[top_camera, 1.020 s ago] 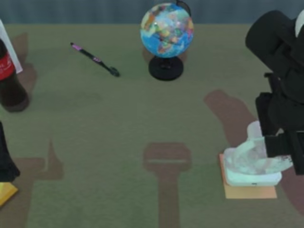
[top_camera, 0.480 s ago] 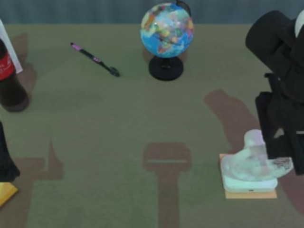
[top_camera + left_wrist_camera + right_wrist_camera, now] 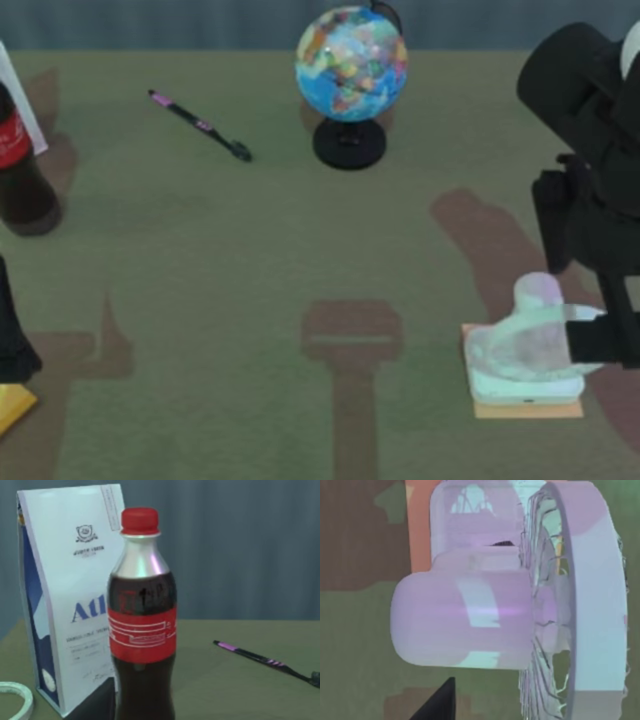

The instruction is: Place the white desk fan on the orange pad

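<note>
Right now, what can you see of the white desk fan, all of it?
The white desk fan looks like pale, glossy plastic: blocky rectangular base, rounded motor housing, thin circular guard ring. It stands upright on the orange pad near the table's right edge, base covering most of it. The right gripper is at its right side; contact can't be confirmed.

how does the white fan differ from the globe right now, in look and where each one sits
The pale white plastic desk fan is one pale colour; the round blue multicoloured globe is brightly patterned. The fan sits on the flat light-orange pad at the table's right, beside the right gripper; the globe stands on a black round base at the table's far edge, nothing near it. Both stand upright.
</note>
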Controlling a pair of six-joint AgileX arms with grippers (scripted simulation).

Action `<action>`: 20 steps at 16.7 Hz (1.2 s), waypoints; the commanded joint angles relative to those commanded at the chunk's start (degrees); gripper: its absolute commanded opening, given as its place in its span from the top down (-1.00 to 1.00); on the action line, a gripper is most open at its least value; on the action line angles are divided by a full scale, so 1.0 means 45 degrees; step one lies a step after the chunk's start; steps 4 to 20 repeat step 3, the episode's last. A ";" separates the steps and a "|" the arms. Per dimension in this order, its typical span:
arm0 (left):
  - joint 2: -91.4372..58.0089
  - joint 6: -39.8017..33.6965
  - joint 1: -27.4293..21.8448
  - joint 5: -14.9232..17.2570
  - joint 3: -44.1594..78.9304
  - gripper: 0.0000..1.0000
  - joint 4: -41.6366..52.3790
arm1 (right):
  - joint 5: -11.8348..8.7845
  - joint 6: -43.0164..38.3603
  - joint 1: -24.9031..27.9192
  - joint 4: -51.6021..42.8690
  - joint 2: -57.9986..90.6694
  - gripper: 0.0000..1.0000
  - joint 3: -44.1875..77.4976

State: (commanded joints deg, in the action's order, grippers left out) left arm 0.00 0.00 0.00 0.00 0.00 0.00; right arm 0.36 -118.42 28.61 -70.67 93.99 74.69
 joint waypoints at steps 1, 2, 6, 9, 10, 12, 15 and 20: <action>0.0000 0.0000 0.0000 0.0000 0.0000 -1.00 0.0000 | 0.0000 0.0000 0.0000 0.0000 0.0000 -1.00 0.0000; 0.0000 0.0000 0.0000 0.0000 0.0000 -1.00 0.0000 | 0.0000 0.0000 0.0000 0.0000 0.0000 -1.00 0.0000; 0.0000 0.0000 0.0000 0.0000 0.0000 -1.00 0.0000 | 0.0000 0.0000 0.0000 0.0000 0.0000 -1.00 0.0000; 0.0000 0.0000 0.0000 0.0000 0.0000 -1.00 0.0000 | 0.0000 0.0000 0.0000 0.0000 0.0000 -1.00 0.0000; 0.0000 0.0000 0.0000 0.0000 0.0000 -1.00 0.0000 | 0.0000 0.0000 0.0000 0.0000 0.0000 -1.00 0.0000; 0.0000 0.0000 0.0000 0.0000 0.0000 -1.00 0.0000 | 0.0000 0.0000 0.0000 0.0000 0.0000 -1.00 0.0000; 0.0000 0.0000 0.0000 0.0000 0.0000 -1.00 0.0000 | 0.0000 0.0000 0.0000 0.0000 0.0000 -1.00 0.0000; 0.0000 0.0000 0.0000 0.0000 0.0000 -1.00 0.0000 | 0.0000 0.0000 0.0000 0.0000 0.0000 -1.00 0.0000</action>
